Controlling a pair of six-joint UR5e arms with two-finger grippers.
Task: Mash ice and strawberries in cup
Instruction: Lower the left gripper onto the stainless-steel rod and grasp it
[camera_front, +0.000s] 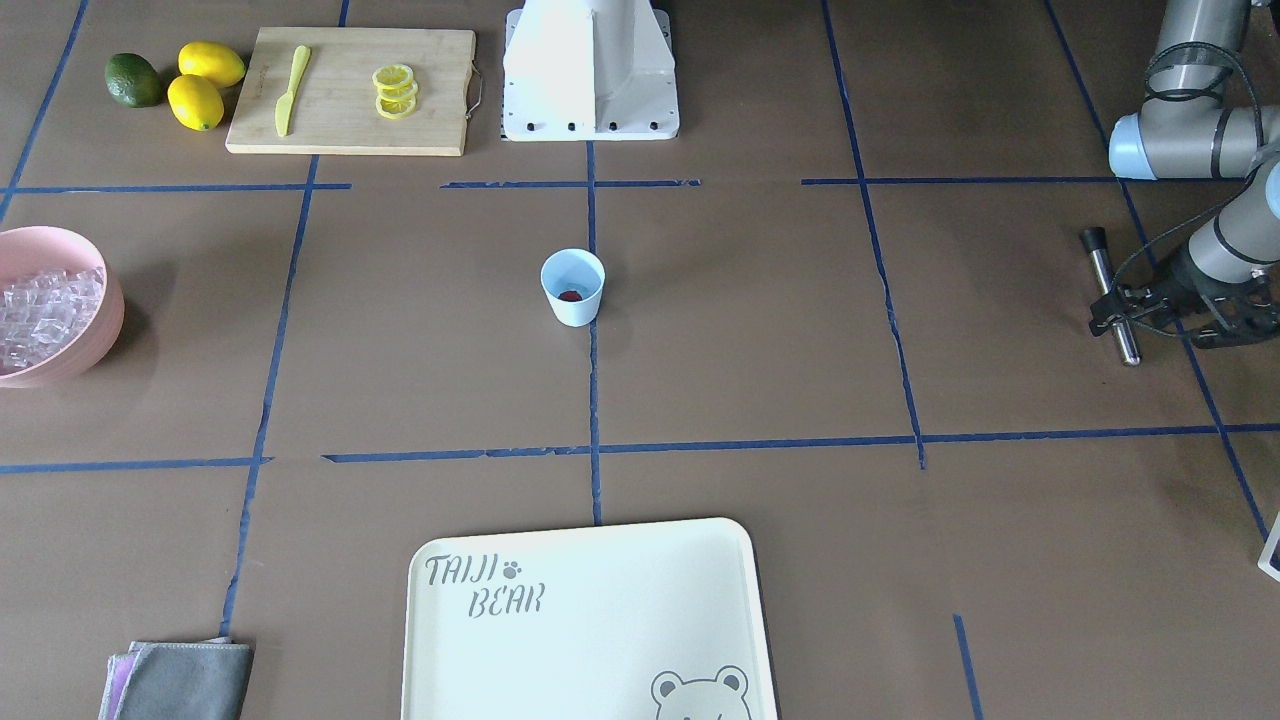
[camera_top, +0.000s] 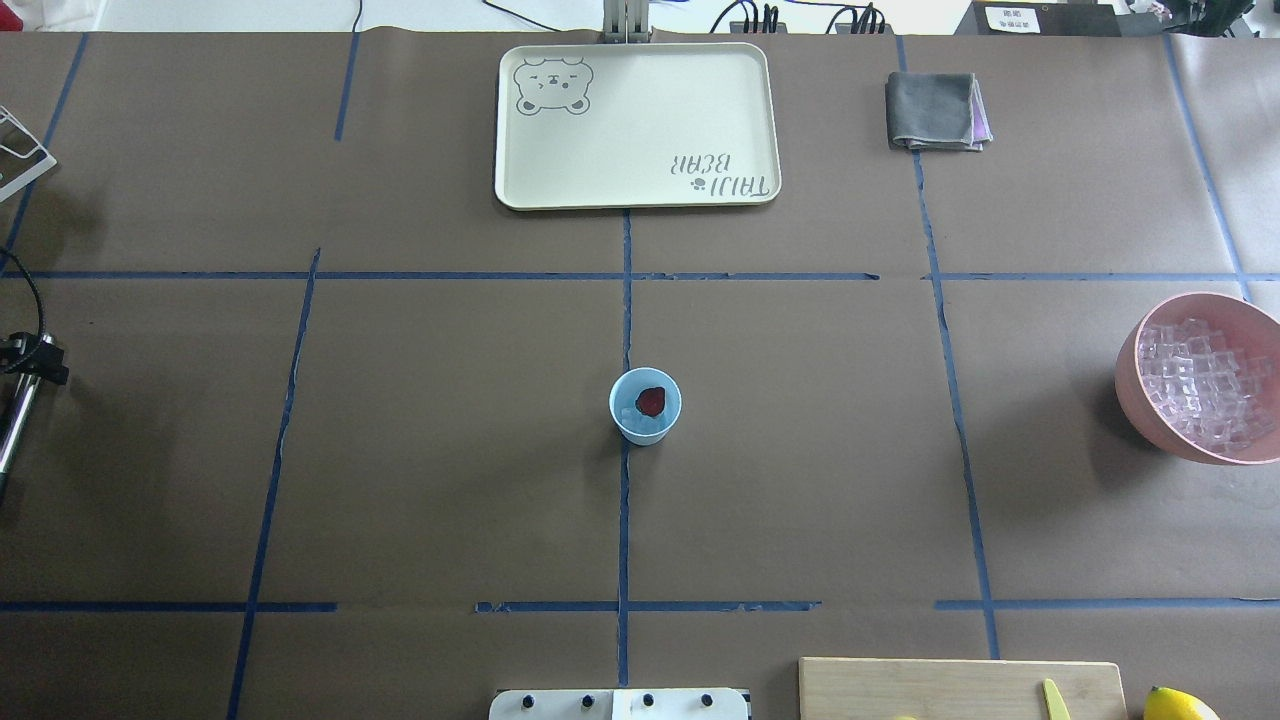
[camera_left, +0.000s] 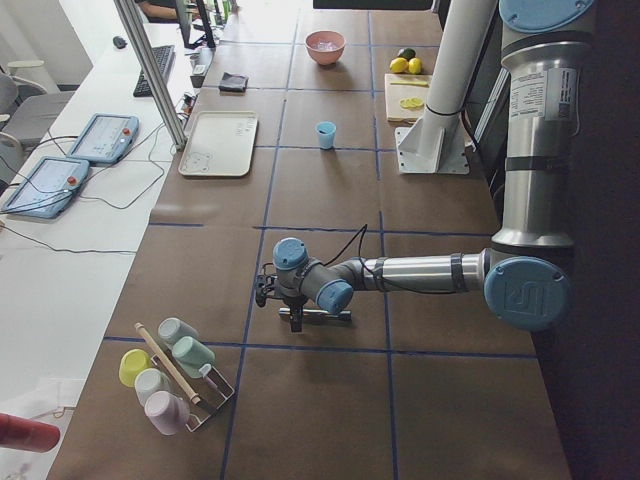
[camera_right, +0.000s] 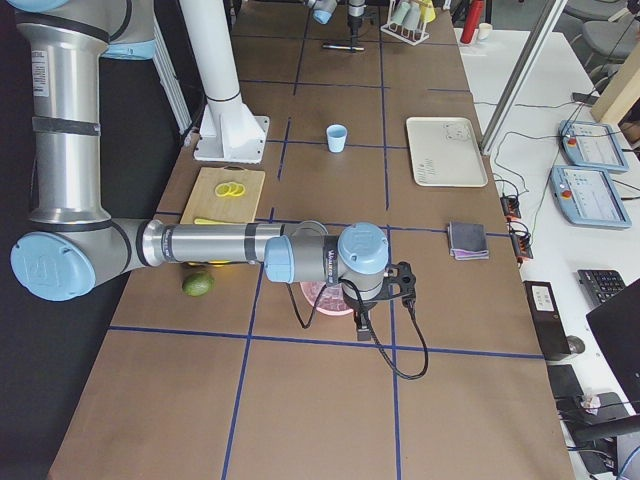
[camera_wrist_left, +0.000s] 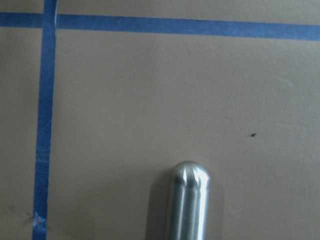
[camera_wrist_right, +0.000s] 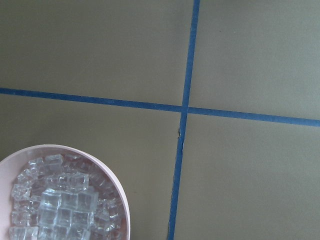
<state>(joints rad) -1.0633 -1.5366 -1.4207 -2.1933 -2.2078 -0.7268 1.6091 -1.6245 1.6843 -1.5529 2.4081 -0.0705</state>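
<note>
The pale blue cup (camera_front: 573, 290) stands upright at the table's middle and also shows in the overhead view (camera_top: 645, 408). A red strawberry (camera_top: 651, 400) lies inside it with a few pale ice bits beside it. Most of the ice (camera_top: 1203, 385) is heaped in the pink bowl (camera_top: 1135, 400) at the robot's right. My left gripper (camera_front: 1112, 312) is far from the cup at the robot's left, open around a metal muddler (camera_front: 1120, 325) with a black cap, low over the table. My right gripper (camera_right: 404, 284) hovers beside the bowl; I cannot tell whether it is open or shut.
A cream tray (camera_top: 636, 190) lies at the far side and a folded grey cloth (camera_top: 935, 110) beside it. A cutting board (camera_front: 330, 125) with a yellow knife (camera_front: 291, 90), lemon slices (camera_front: 395, 92), two lemons (camera_front: 205, 85) and a green fruit (camera_front: 133, 80) lies near the robot base (camera_front: 590, 70).
</note>
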